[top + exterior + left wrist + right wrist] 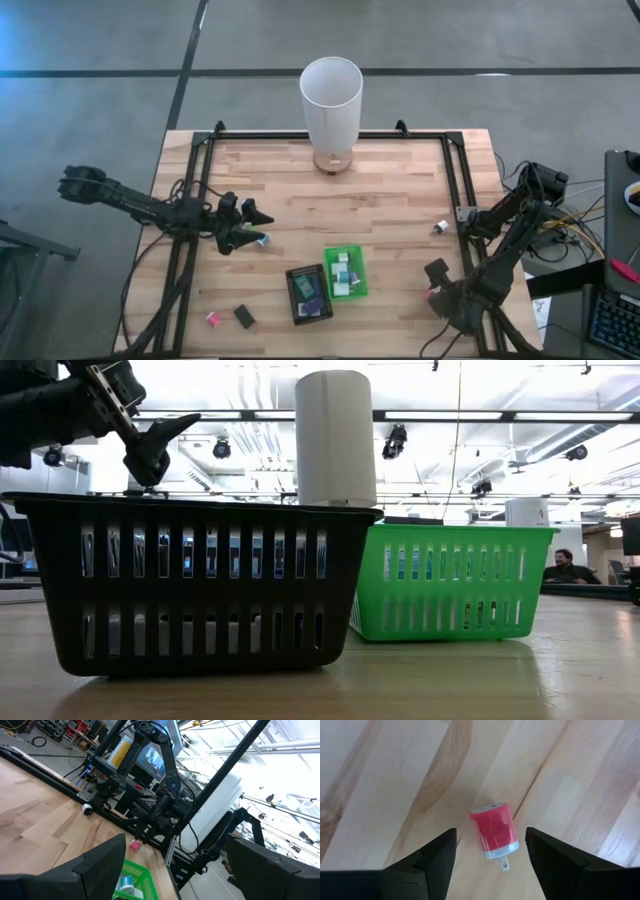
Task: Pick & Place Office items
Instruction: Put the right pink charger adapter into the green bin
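Note:
My right gripper (436,280) points down near the table's right edge, open. A small pink item with white ends (494,836) lies flat on the wood between its fingers, touching neither. My left gripper (256,228) hovers open and roughly level over the left middle, with a small teal-and-white item (264,240) on the table just below it. A green tray (345,272) and a black tray (308,293) stand side by side near the front, each holding a few small pieces. A pink item (212,318) and a black item (243,317) lie at the front left.
A tall white cylinder (331,100) stands at the far middle on a round base. A small white item (440,227) lies near the right rail. Black frame rails (196,200) run along the table's left, right and far sides. Bare wood stretches between the cylinder and the trays.

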`<state>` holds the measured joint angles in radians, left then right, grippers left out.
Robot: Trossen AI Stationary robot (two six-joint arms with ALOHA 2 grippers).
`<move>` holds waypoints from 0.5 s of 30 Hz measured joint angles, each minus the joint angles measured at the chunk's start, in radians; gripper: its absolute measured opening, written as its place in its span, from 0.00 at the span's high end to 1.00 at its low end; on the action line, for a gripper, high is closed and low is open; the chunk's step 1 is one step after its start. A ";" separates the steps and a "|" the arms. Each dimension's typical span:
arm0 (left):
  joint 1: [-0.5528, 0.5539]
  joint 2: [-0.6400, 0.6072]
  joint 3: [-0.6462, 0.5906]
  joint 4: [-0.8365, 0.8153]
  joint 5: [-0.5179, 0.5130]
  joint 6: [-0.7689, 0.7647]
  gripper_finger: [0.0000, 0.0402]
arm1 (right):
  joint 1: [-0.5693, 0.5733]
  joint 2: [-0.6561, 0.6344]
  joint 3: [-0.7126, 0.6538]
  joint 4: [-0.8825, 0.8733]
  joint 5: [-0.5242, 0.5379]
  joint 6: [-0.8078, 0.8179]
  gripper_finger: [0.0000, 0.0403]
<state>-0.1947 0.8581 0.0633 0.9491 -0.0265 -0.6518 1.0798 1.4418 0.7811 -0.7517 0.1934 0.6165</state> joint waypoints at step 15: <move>-0.013 0.000 0.000 0.000 0.000 -0.004 0.15 | -0.047 0.000 0.000 0.007 0.018 -0.052 0.42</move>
<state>-0.2077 0.8581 0.0631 0.9489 -0.0265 -0.6556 1.0326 1.4418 0.7811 -0.7444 0.2113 0.5646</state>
